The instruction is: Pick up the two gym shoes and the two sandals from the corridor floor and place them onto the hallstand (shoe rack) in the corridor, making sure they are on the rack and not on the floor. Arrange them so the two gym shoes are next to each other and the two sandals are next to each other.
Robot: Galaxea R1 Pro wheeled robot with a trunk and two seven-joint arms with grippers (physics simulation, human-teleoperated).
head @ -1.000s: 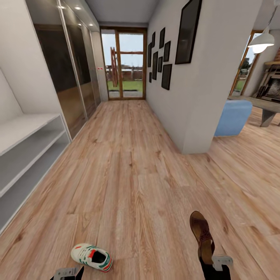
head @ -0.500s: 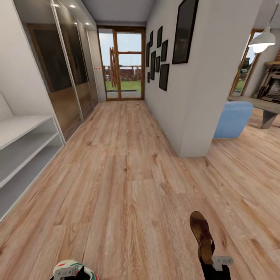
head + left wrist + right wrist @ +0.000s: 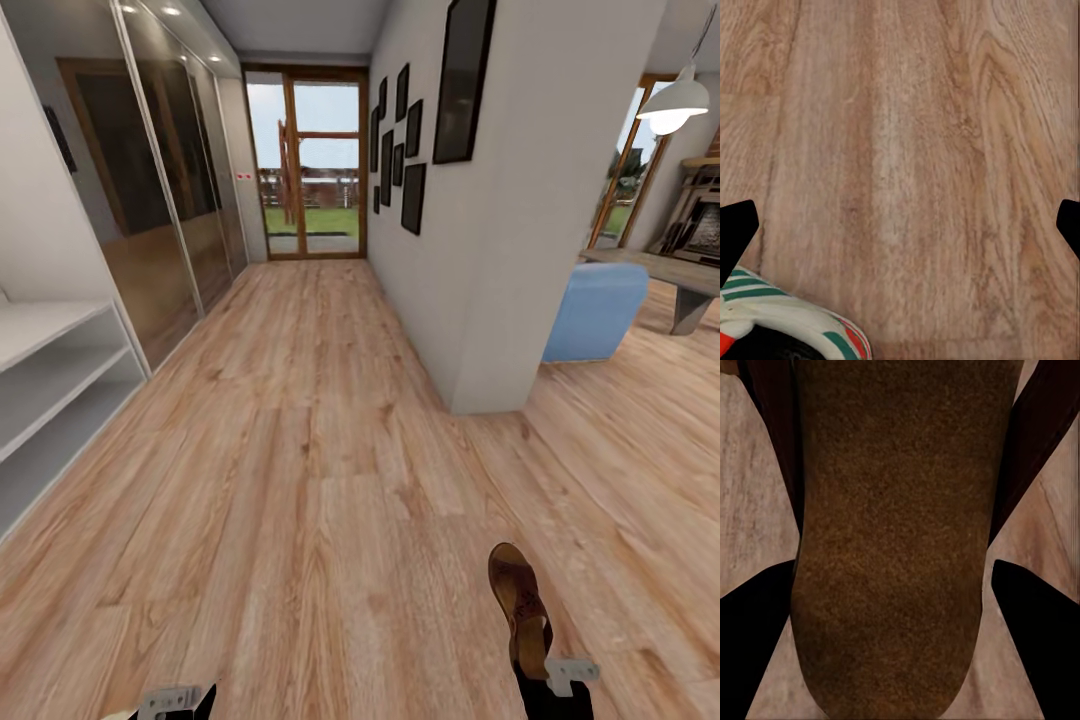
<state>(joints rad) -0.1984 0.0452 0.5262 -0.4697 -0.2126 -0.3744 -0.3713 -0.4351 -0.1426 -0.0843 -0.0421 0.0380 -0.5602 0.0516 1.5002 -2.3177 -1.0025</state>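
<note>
The right gripper [image 3: 540,672], low in the head view, is clamped on a dark brown leather slip-on sandal [image 3: 520,605], which sticks out ahead of it above the light brown wood-plank corridor floor [image 3: 330,480]. The left gripper [image 3: 178,702] shows as a grey bracket at the lower edge, well apart from the sandal. Far to the left of the sandal stands the end of the pale grey-white hallstand [image 3: 50,380] with its two open shelf levels, beside a wall of glossy mirrored wardrobe doors [image 3: 170,200]. Beyond the sandal the passage runs to a wood-framed glass door [image 3: 305,160], with black picture frames [image 3: 410,130] on the white wall and a blue armchair [image 3: 600,310] to the right. In the left wrist view, the left gripper's dark fingertips [image 3: 736,229] stand wide apart over bare planks, and a white gym shoe with green stripes [image 3: 784,322] lies just beside one fingertip. In the right wrist view, the sandal's brown insole [image 3: 892,547] sits between the two dark fingers [image 3: 757,637], which press its sides.
</note>
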